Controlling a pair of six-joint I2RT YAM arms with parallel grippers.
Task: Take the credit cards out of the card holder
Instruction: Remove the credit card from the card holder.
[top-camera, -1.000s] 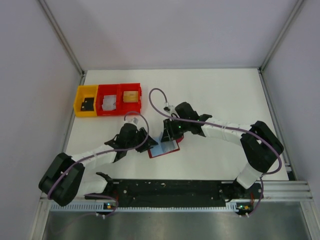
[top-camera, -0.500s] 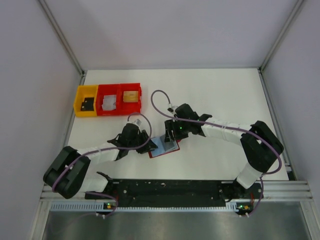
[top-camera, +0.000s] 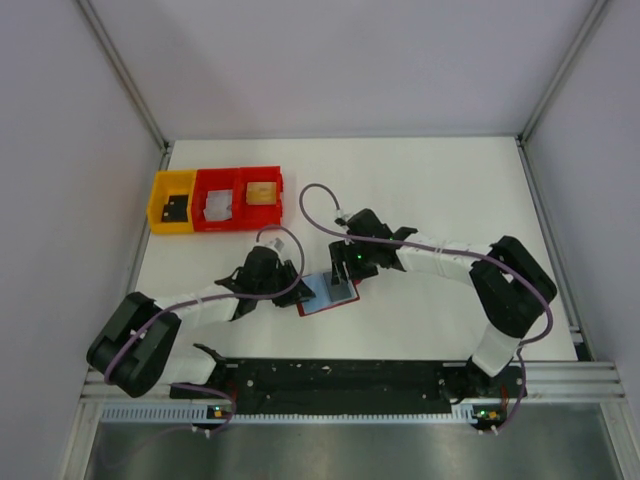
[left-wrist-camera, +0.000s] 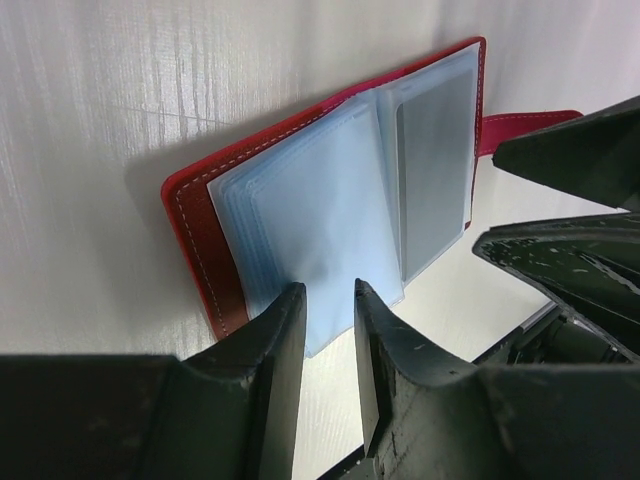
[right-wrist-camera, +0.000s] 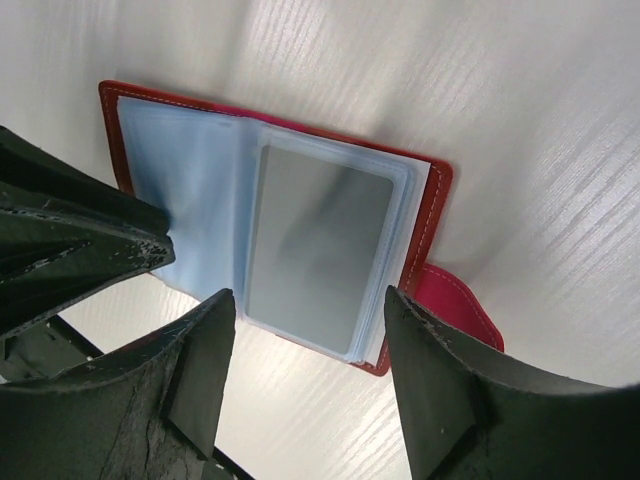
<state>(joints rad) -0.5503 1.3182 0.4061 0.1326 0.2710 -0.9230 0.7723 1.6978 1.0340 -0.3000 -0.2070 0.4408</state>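
Where it lay open on the white bench (top-camera: 430, 190) between the two arms, the card holder (top-camera: 325, 296) looked from above like a mere red and blue patch. The right wrist view showed a grey credit card (right-wrist-camera: 315, 245) tucked in its blue sleeves (left-wrist-camera: 300, 220). The left jaws, nearly together, straddled a sleeve's edge; I could not tell whether they gripped it. The right jaws hung spread wide over the card. Red and yellow bins (top-camera: 238, 198) sat side by side, far left.

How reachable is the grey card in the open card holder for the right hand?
Probably yes: the right hand hangs open over the grey card with nothing between them, though the card sits inside a clear pocket of the card holder.
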